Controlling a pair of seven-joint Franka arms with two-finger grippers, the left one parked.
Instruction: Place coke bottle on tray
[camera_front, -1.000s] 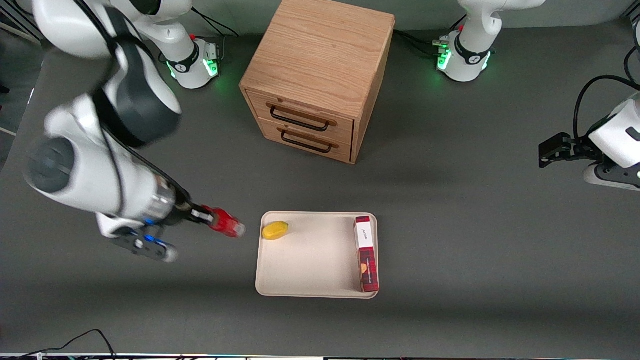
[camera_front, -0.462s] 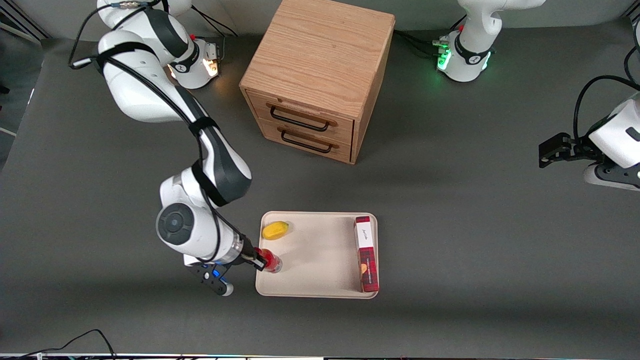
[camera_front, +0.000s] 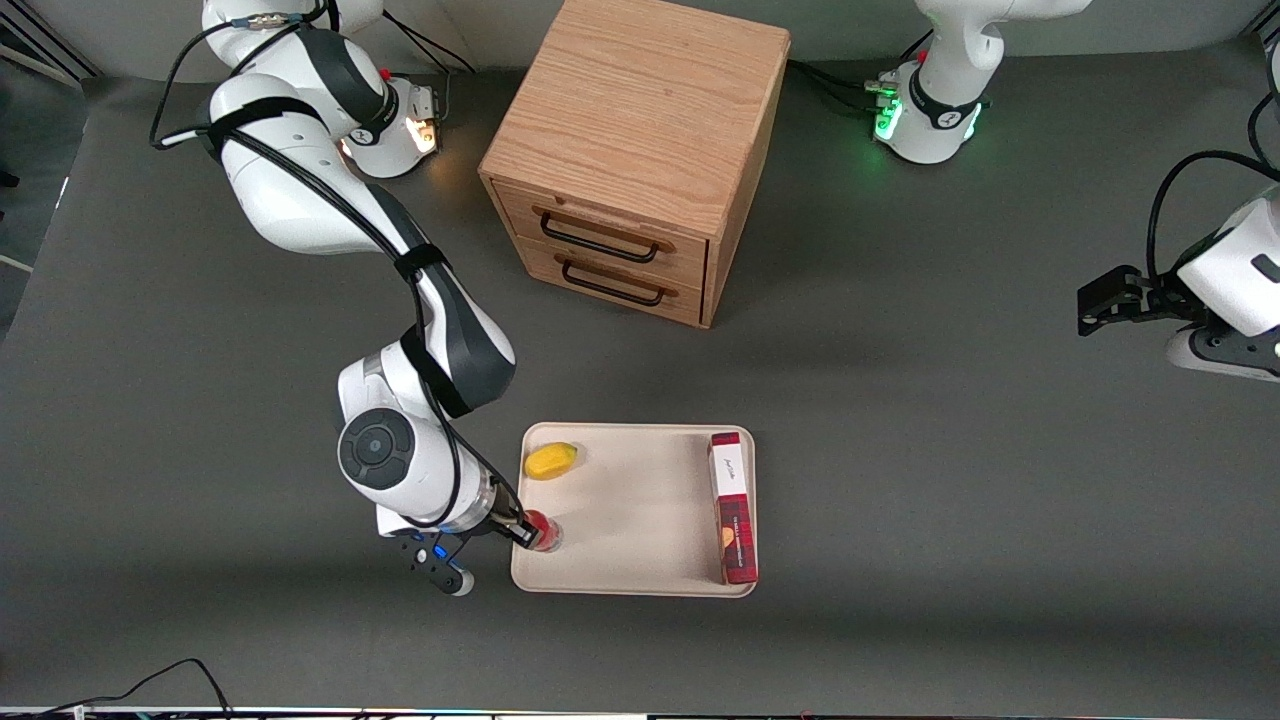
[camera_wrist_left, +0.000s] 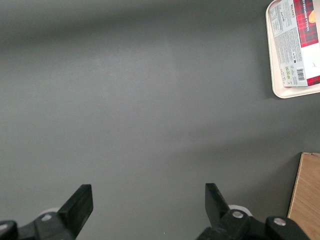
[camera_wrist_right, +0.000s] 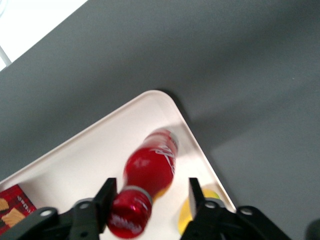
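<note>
- Grey matte counter (camera_front: 900, 450) carries everything in view: a wooden two-drawer cabinet (camera_front: 635, 150) farther from the front camera, and a cream tray (camera_front: 630, 560) nearer to it.
- On the tray lie a yellow fruit (camera_front: 551, 460), in the corner toward the working arm's end, and a long plaid box (camera_front: 732, 505) along the edge toward the parked arm's end.
- The pincer (camera_front: 520, 528) hangs at the tray's edge on the working arm's side, nearer the front camera than the fruit.
- In the right wrist view the pincer (camera_wrist_right: 150, 197) has its two fingers set apart on either side of the coke bottle (camera_wrist_right: 145, 187), near the capped end; whether the pads press the bottle or stand just clear of it cannot be told.
- The coke bottle (camera_front: 541, 531) is just inside the tray's rim, its pale base pointing down at the tray floor; whether the base touches cannot be told.
- The bottle looks small, light and stiff, with a smooth, probably slippery plastic skin and a round body that would roll if tipped.
- A hold high up, just under the cap, seems best, where the neck narrows and the cap's edge would stop a slip.
</note>
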